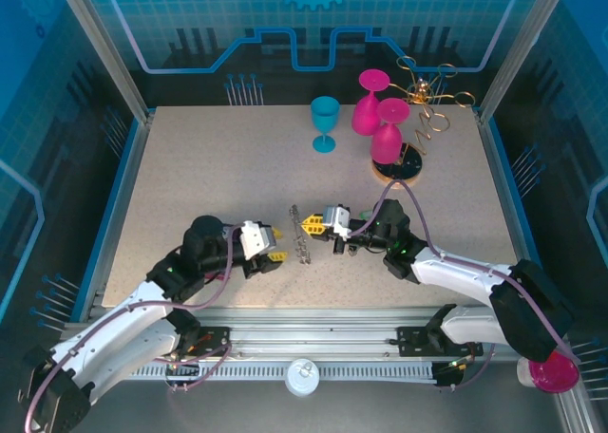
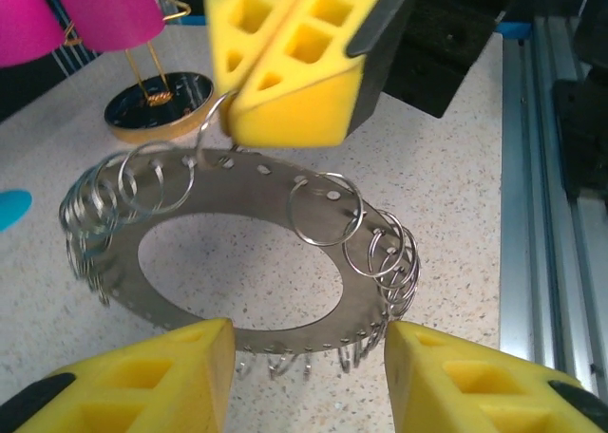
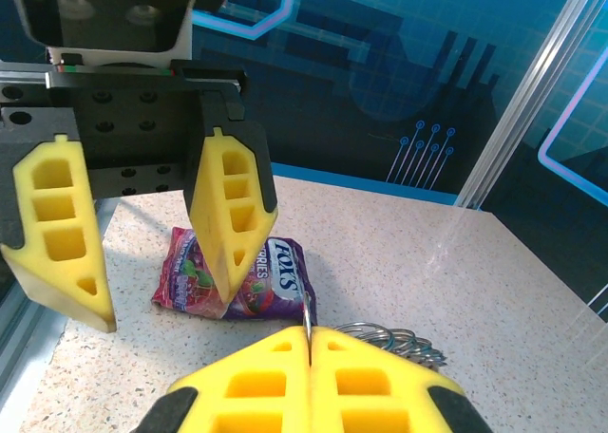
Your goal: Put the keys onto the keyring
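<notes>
The keyring (image 2: 237, 305), a flat dark grey ring edged with silvery wire loops (image 2: 325, 208), hangs upright in the air above mid-table (image 1: 301, 234). My right gripper (image 1: 311, 226) is shut on the far rim. A thin sliver of metal shows between its yellow fingertips (image 3: 308, 330), and more loops (image 3: 391, 342) lie just beyond. My left gripper (image 2: 309, 343) is open. Its two fingers are still just short of the ring, and they also appear in the right wrist view (image 3: 142, 262). Whether there are keys on the ring I can't make out; a small dark speck (image 1: 340, 247) lies by the right wrist.
A purple Fox's candy bag (image 3: 237, 276) lies on the table behind the left fingers. At the back right are a teal glass (image 1: 325, 122), two pink glasses (image 1: 380, 115) and a gold wire stand on a dark round base (image 1: 399, 164) (image 2: 160, 105). A metal rail (image 2: 556, 205) runs along the near table edge.
</notes>
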Tool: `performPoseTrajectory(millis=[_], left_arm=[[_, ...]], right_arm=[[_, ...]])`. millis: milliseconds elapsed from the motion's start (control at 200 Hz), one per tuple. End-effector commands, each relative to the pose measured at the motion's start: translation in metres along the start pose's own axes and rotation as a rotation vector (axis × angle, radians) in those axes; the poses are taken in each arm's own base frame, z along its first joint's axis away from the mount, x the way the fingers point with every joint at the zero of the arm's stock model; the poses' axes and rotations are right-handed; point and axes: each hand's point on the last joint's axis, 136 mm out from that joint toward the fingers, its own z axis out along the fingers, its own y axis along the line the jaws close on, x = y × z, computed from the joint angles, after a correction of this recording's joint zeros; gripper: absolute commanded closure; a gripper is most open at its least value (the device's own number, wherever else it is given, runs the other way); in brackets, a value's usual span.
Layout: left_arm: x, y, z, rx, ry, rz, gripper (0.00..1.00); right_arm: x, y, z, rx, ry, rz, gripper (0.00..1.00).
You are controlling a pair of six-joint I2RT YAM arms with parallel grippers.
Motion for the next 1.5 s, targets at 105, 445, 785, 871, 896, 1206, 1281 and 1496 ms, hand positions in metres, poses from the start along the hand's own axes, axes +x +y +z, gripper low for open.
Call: performPoseTrajectory(millis=[105, 445, 785, 871, 896, 1206, 1281, 1496], left_arm=[[-0.020, -0.003, 0.013, 0.022, -0.034, 0.197, 0.54], [-0.033, 0.008, 0.025, -0.080, -0.079, 0.305, 0.62], [-0.034, 0.007, 0.027, -0.085, -0.089, 0.307, 0.60], [-0.032, 0.007, 0.028, -0.078, -0.076, 0.302, 0.59], [-0.031, 0.006, 0.028, -0.076, -0.071, 0.301, 0.59], [-0.031, 0.013, 0.028, -0.117, -0.060, 0.328, 0.72], [-0.033, 0.014, 0.027, -0.131, -0.062, 0.341, 0.76], [-0.035, 0.014, 0.022, -0.149, -0.063, 0.364, 0.83]], right_arm=[[-0.012, -0.001, -0.005, 0.013, -0.034, -0.014, 1.00], [-0.013, 0.000, -0.006, 0.014, -0.033, -0.007, 1.00], [-0.017, -0.002, -0.005, 0.020, -0.050, -0.006, 1.00], [-0.017, -0.002, -0.005, 0.019, -0.050, -0.004, 1.00], [-0.017, -0.002, -0.005, 0.020, -0.050, -0.004, 1.00], [-0.019, -0.002, -0.005, 0.020, -0.057, -0.001, 1.00], [-0.019, -0.002, -0.005, 0.022, -0.057, -0.002, 1.00], [-0.018, -0.003, -0.006, 0.027, -0.054, -0.002, 1.00]])
